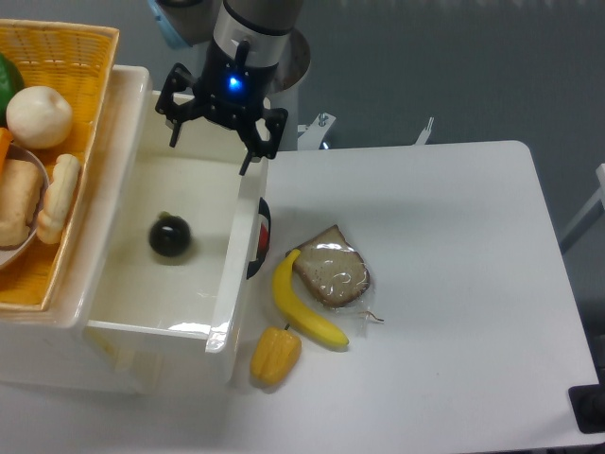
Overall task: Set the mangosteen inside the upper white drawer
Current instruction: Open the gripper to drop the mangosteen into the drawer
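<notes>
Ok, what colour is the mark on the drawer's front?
Red and black, on the upper white drawer's front panel, seen edge-on in the fixed camera view.

text: none readable | drawer point(248, 203) front: red-and-black mark point(262, 248), seen edge-on at about 10 o'clock from the bread point(331, 275), no letters or numbers can be made out | gripper point(219, 132): blue light only, no label legible

Bright, even overhead light falls on the white tabletop point(444, 284), throwing only soft short shadows beside the banana point(304, 305), with glare patches on the glossy upper white drawer point(222, 336) rim, a blue lamp glowing on the tool point(215, 134), and focus sharp throughout.
</notes>
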You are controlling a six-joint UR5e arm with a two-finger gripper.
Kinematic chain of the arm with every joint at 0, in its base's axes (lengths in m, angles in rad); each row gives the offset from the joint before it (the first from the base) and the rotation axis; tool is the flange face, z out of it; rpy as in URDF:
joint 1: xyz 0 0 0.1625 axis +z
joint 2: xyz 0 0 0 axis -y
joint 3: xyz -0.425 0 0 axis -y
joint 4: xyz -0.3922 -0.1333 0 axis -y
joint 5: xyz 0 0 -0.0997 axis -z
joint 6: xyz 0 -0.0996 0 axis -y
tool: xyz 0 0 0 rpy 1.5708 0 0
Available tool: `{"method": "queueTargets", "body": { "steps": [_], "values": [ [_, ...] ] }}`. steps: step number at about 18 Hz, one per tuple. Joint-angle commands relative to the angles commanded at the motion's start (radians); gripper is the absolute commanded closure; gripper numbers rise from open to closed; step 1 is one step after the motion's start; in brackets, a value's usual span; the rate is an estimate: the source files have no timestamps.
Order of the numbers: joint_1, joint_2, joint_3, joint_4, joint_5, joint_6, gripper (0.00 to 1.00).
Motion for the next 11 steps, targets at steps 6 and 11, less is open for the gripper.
{"method": "queueTargets", "body": {
  "steps": [6,11],
  "values": [
    [0.017,-0.006,0.0,0.005,0.195,0.132,0.0],
    [0.042,-0.066,0.002,0.052,0.286,0.183,0.0]
  ]
}}
